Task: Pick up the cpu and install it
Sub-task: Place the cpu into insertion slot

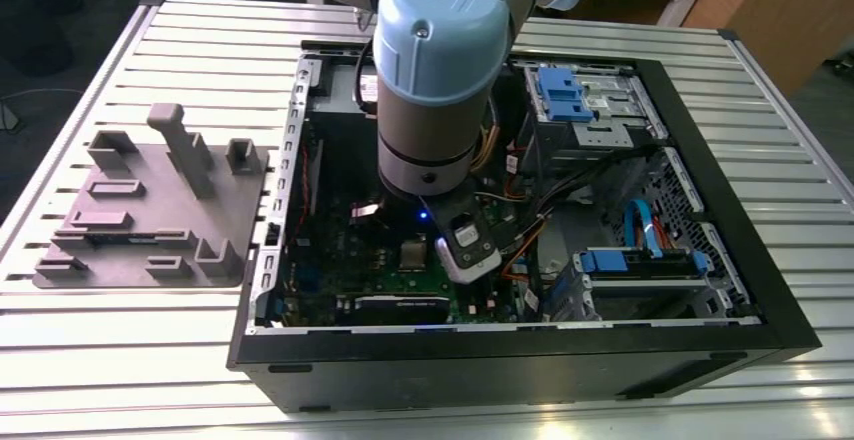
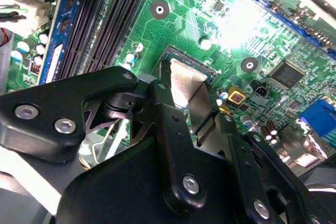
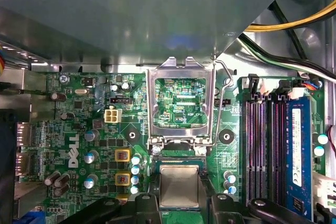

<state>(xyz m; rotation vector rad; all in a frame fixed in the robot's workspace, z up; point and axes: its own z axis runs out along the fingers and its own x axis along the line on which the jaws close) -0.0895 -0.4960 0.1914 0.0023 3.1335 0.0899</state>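
The cpu (image 3: 179, 184) is a small silvery square lying level at the socket on the green motherboard (image 3: 79, 129), inside the open computer case (image 1: 534, 345). My gripper (image 3: 179, 199) is low over it, with one black finger (image 3: 145, 203) on each of two opposite edges, shut on the chip. In the second wrist view the cpu (image 2: 184, 80) shows between the fingers (image 2: 164, 103), just above the socket frame. The arm's wrist (image 1: 427, 110) reaches straight down into the case.
The socket's metal load plate (image 3: 181, 103) stands flipped open beside the cpu. Memory slots (image 3: 262, 150) and yellow and black cables (image 3: 294, 24) lie close by. A grey plastic plate with upright blocks (image 1: 147, 210) sits at the exterior view's left of the case.
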